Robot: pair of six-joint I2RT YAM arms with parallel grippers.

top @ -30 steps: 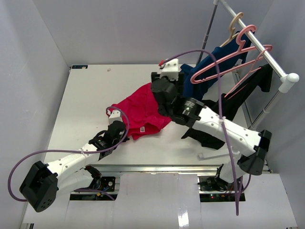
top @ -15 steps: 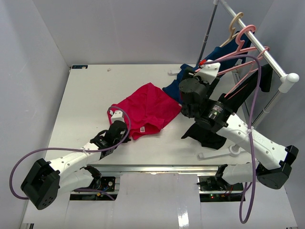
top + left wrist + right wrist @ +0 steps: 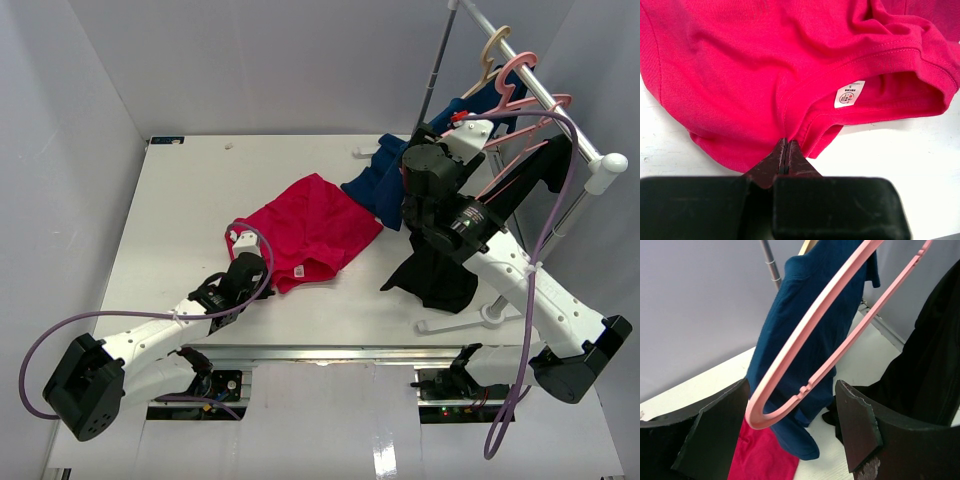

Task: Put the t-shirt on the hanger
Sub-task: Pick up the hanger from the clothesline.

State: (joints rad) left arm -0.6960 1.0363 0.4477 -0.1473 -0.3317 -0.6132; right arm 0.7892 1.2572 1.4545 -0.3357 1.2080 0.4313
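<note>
Left gripper point(image 3: 786, 146): jaws pressed together, pinching a fold at the neckline edge of the crimson-red cloth t-shirt point(image 3: 740, 75), just below the collar seam. Small white label point(image 3: 849, 94) showing inside the neck opening, to the right of the pinch. T-shirt lies crumpled and mostly flat on the white table point(image 3: 180, 200), left of centre, near the left arm's wrist.

Right gripper point(image 3: 791, 405): fingers spread wide, nothing clamped. Raised at the far right corner by the metal clothes rail point(image 3: 545, 98). Rounded lower end of the thin pale-pink plastic hanger point(image 3: 812, 322) sits in the gap, just beside one finger; contact cannot be told. Hanger slants up and away from the fingers. Behind it hangs the navy blue shirt point(image 3: 782, 315); the black garment point(image 3: 930, 350) hangs to its right. T-shirt and hanger well apart.
</note>
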